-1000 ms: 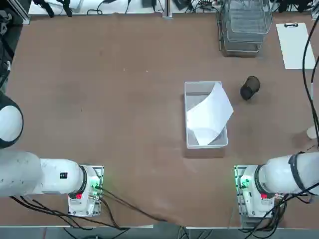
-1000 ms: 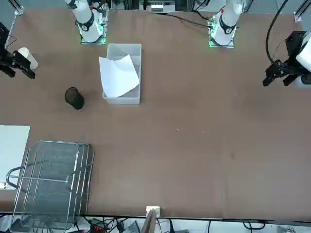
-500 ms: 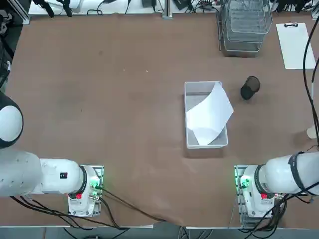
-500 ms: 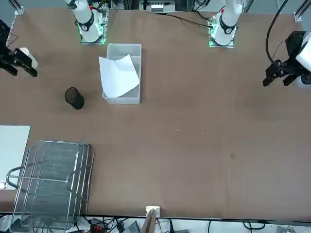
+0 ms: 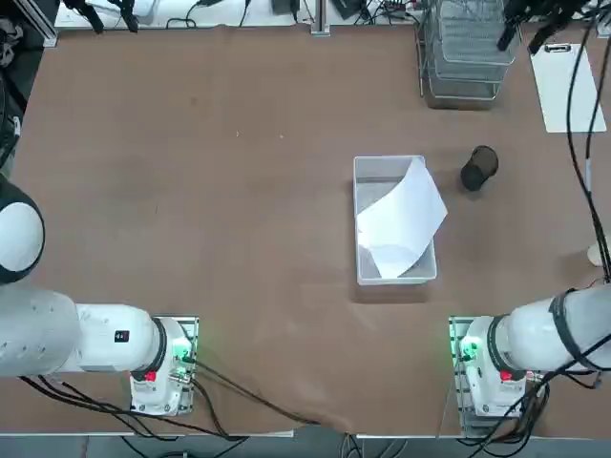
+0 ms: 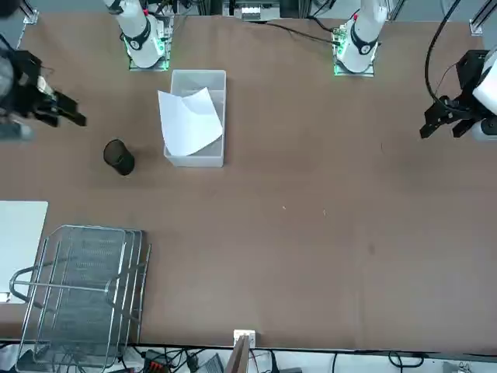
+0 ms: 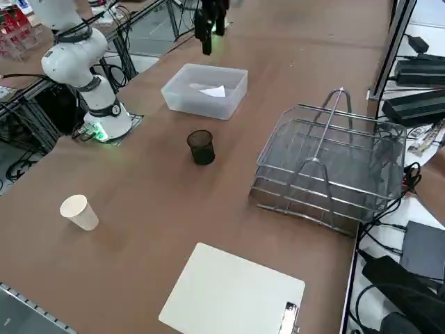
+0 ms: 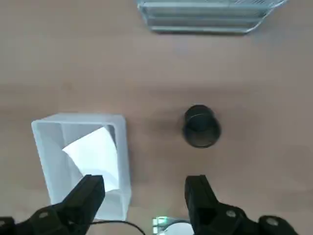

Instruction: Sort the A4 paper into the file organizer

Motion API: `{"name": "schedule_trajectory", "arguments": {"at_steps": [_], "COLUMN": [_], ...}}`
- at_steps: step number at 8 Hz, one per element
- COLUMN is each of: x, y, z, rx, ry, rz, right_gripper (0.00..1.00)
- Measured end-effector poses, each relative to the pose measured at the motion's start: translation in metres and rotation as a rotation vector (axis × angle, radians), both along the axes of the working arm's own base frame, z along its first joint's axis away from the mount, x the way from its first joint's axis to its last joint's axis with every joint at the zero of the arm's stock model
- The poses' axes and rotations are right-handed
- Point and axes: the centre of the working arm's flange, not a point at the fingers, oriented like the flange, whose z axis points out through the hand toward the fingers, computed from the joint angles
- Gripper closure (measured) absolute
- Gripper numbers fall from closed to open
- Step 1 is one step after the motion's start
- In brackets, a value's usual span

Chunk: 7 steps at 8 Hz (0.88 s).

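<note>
One A4 paper below open gripper

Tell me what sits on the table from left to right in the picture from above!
Bin with the paper in it → black cup → clipboard → paper cup at the edge.

R arm white | base LEDs green | claw black
</note>
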Motion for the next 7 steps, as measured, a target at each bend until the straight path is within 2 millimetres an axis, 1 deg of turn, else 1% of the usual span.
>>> {"name": "schedule_trajectory", "arguments": {"at_steps": [1,3,4,6,7], "x": [0.000,-0.009,-0.016,-0.034,-0.046], "y": [0.012,0.049,0.065,0.096,0.106], "z": [-0.029,-0.082,-0.106,-0.149,-0.168], "rx": [0.009,-0.021,-0.034,-0.053,-0.064], "ry": [0.065,0.158,0.183,0.207,0.236], "rz": [-0.010,-0.040,-0.034,-0.002,0.014], "right_gripper": [0.00,0.01,0.01,0.04,0.05]}}
